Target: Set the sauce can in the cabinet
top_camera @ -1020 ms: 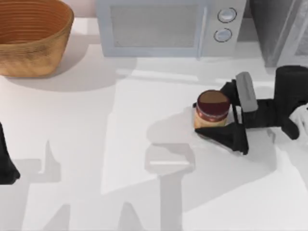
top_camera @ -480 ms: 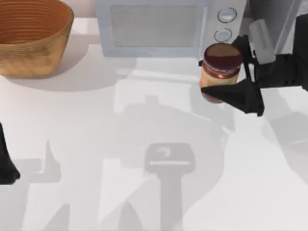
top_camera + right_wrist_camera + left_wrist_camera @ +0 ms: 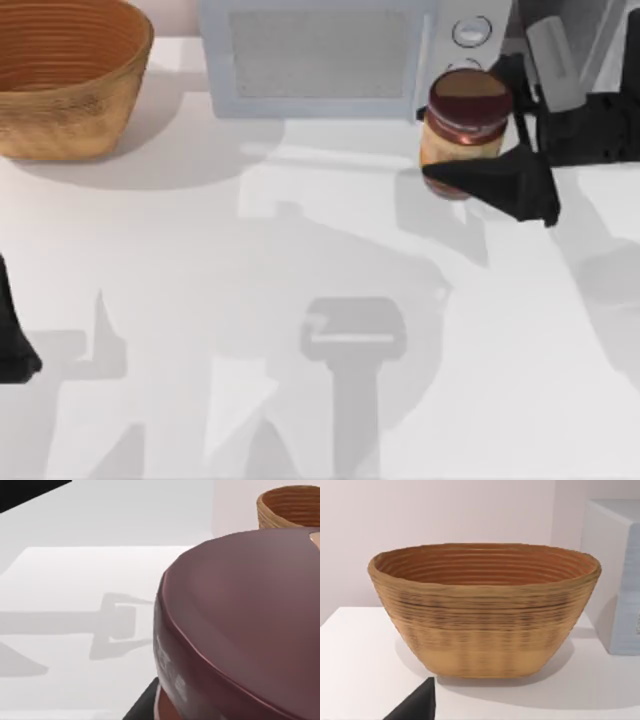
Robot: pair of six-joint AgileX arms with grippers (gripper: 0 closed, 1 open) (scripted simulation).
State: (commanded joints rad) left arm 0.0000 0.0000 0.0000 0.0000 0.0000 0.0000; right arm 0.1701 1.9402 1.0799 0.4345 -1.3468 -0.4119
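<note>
The bench (image 3: 180, 300) is a white surface that carries every item. The microwave (image 3: 330, 55) stands at the middle of the bench's far edge, with two round knobs (image 3: 472, 32) on its right side. The cabinet (image 3: 590, 45) occupies the far right corner, directly to the right of the microwave; I see its dark grey body and a paler panel. The basket (image 3: 65, 75), woven and orange-brown, sits in the far left corner, well apart from the microwave. In the left wrist view the basket (image 3: 485, 607) stands upright on the bench, with the microwave's pale side (image 3: 615, 575) just beside it.

My right arm reaches in from the bench's right edge near the far side. The right gripper (image 3: 505, 130) is clamped on the sauce can (image 3: 463, 120), one finger on each side of the can's body. The sauce can is upright and held clear of the bench; its shadow lies on the surface below it. It is in front of the microwave's knob panel, just left of the cabinet, and not inside it. In the right wrist view the can's maroon top (image 3: 250, 625) is close to the camera, with the basket rim (image 3: 290, 505) far behind.

My left arm is parked at the bench's left edge, near side. I cannot tell the state of the left gripper (image 3: 15, 345).
</note>
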